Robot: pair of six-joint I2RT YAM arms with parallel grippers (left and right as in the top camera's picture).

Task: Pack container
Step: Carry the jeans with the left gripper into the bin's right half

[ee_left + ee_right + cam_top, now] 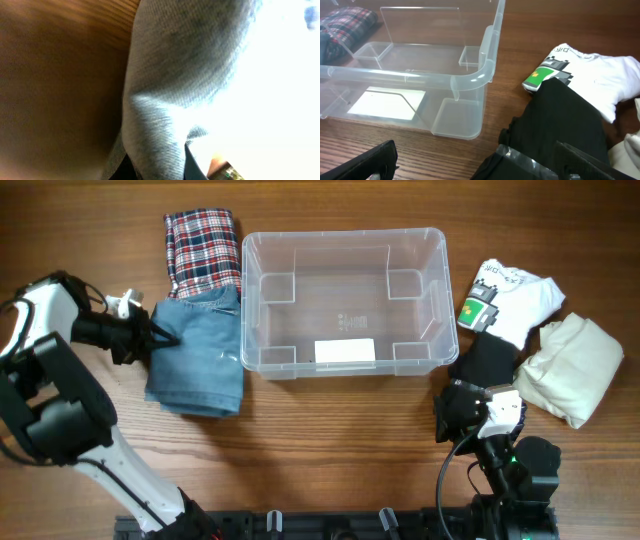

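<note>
Two arms flank the container (343, 242), which sits mid-counter (330, 450), its white label (345, 351) showing on the base. Plaid cloth (202, 245) and jeans (200, 360) lie just to its left, and a white shirt (522, 298), black garment (487, 358) and beige bundle (572, 370) lie to its right. The left end effector (148, 337) pinches a fold at the jeans' left edge, while the right end effector (475, 166) is spread wide, low over the black garment's near end.

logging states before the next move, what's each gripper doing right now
left gripper: at the edge of the jeans, closed and holding them
right gripper: open, holding nothing, over the black garment
</note>
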